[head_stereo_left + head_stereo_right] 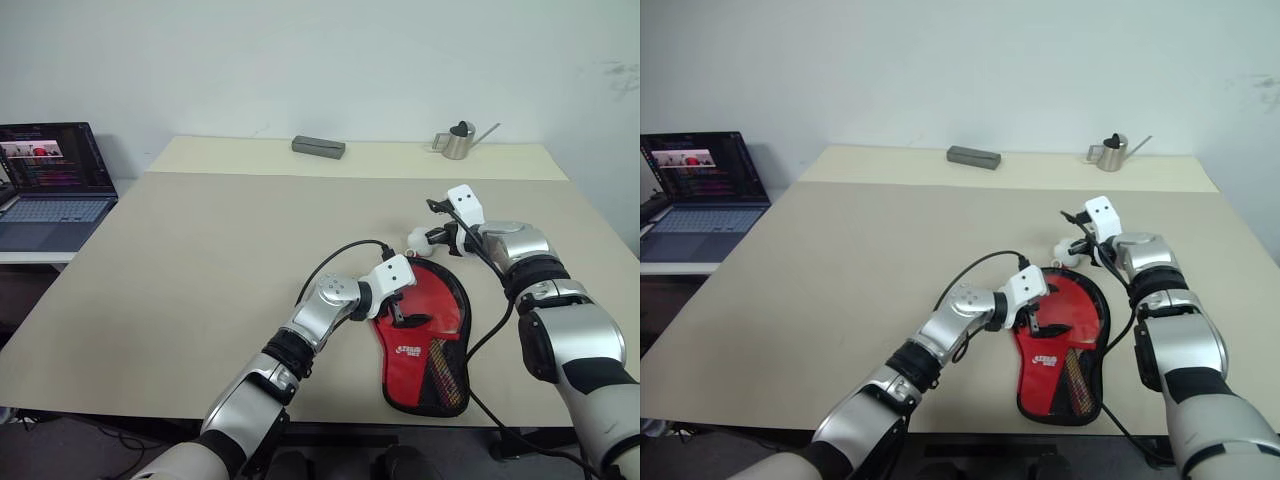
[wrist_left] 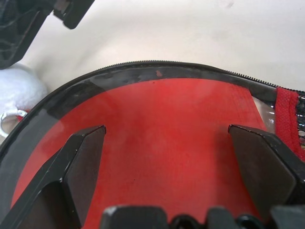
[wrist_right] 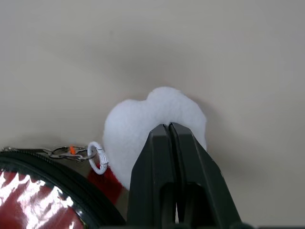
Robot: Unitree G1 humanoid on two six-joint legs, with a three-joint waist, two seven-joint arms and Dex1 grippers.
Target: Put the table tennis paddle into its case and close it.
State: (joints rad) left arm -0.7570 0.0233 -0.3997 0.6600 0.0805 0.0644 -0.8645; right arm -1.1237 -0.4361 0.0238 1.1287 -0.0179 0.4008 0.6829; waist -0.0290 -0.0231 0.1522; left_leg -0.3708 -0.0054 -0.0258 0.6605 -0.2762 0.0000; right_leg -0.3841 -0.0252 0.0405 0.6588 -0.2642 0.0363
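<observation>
Red paddle-shaped fabric case (image 1: 424, 340) with black zipper edge, flat on beige desk (image 1: 200, 270). Left fingers (image 2: 86, 167) spread wide over it. Right fingers (image 3: 171, 157) pinched shut at white pom-pom (image 3: 138, 129).

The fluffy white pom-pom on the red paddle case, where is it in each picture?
Left eye view: fluffy white pom-pom at the case's far end, by the right gripper.
Right eye view: right of centre, same spot.
Left wrist view: at one edge, outside the zipper.
Right wrist view: centre, behind the shut fingers.
Shared landmark: the red paddle-shaped fabric case's black zipper edge.
</observation>
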